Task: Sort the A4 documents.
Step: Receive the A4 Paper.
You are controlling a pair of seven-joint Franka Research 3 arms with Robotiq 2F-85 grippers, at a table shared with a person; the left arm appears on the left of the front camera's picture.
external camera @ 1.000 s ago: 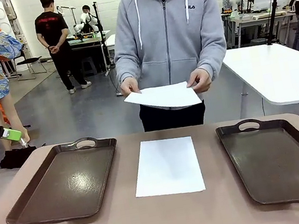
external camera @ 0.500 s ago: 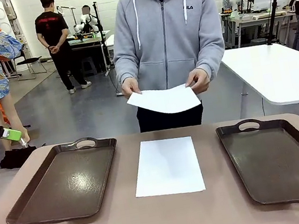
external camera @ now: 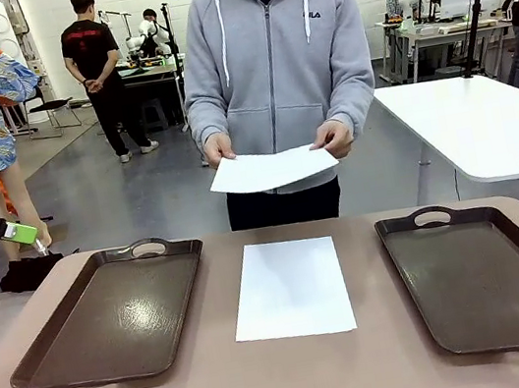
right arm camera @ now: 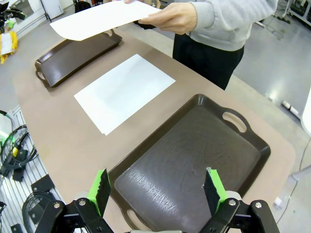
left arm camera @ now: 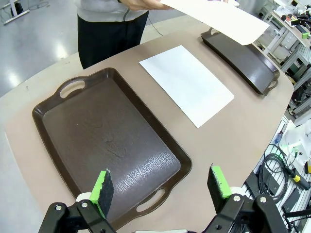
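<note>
A4 document (external camera: pixel 290 288) between trays (external camera: pixel 111 318), apart from left gripper (left arm camera: pixel 160 184), right gripper (right arm camera: pixel 158 187); both spread, empty

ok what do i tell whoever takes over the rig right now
Left pincer: open, holding nothing, raised off the table, facing the left tray.
Right pincer: open, holding nothing, raised, facing the right tray.
Papers: one A4 sheet lies flat on the table between the trays. The person at the far side holds a second sheet in both hands.
Done: nothing sorted, no sheet is in a tray yet.
Left: all the sorting, both sheets.
</note>
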